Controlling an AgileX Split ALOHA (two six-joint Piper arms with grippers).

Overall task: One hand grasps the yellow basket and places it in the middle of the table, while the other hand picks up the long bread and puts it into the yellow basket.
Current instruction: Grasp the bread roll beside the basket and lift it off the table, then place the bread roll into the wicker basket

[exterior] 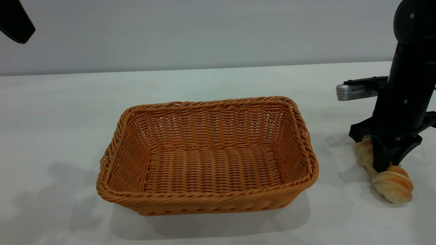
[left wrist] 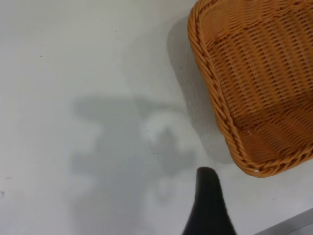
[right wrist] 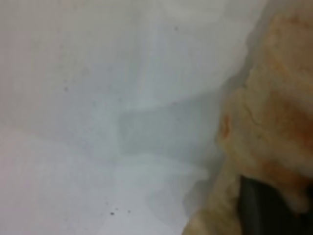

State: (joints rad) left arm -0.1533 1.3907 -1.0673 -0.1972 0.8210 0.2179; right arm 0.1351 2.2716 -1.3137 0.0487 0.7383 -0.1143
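Observation:
The yellow basket (exterior: pixel 207 160) stands empty in the middle of the white table (exterior: pixel 68 112). Its corner also shows in the left wrist view (left wrist: pixel 254 83). The long bread (exterior: pixel 391 182) lies on the table at the right, apart from the basket. My right gripper (exterior: pixel 386 165), the one with the silver-grey box, stands straight down on the bread and is shut on its middle. The bread shows along the right side of the right wrist view (right wrist: pixel 274 122). My left gripper (left wrist: pixel 210 205) hangs high over the table to the left of the basket; only a black part of it shows at the exterior view's top left (exterior: pixel 15 20).
The table's far edge meets a plain grey wall (exterior: pixel 204 34). Bare tabletop lies left of and in front of the basket.

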